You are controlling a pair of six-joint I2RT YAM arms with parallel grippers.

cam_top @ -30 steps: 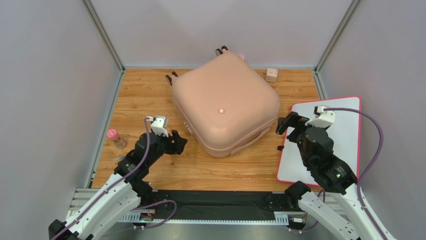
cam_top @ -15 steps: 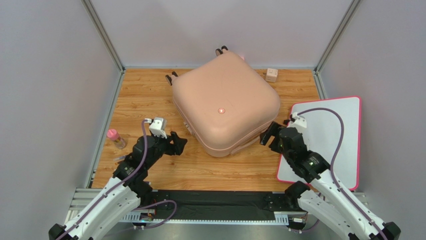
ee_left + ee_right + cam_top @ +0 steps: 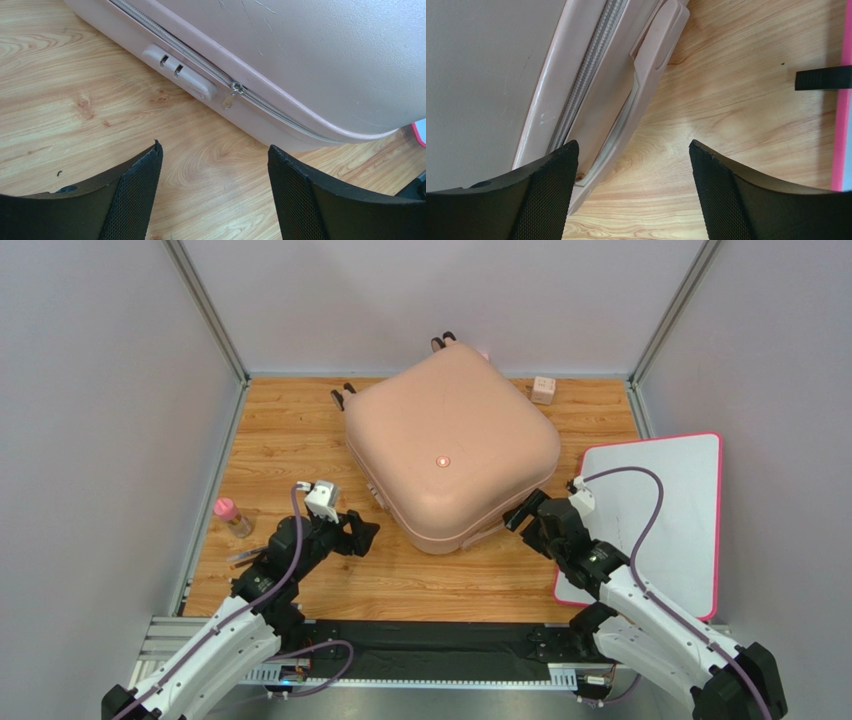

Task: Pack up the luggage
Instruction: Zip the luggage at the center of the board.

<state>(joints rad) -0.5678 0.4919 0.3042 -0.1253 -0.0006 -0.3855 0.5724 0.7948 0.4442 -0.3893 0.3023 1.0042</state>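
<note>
While both pairs of fingers stand apart and hold nothing, the left gripper [image 3: 366,532] hovers over bare wood at seven o'clock from the luggage [image 3: 450,445], facing its zipper pull [image 3: 227,101]. The right gripper [image 3: 518,514] is at five o'clock, just beside the side handle [image 3: 646,75]. The closed pink case lies flat at the middle of the table [image 3: 290,430], with a white board [image 3: 670,500] at its four o'clock.

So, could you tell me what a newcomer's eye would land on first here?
The large pale pink hard-shell suitcase, closed, lying flat at centre. The left fingers and right fingers stand open beside its near corner, holding nothing. A flat white board with pink rim lies at the right.
</note>
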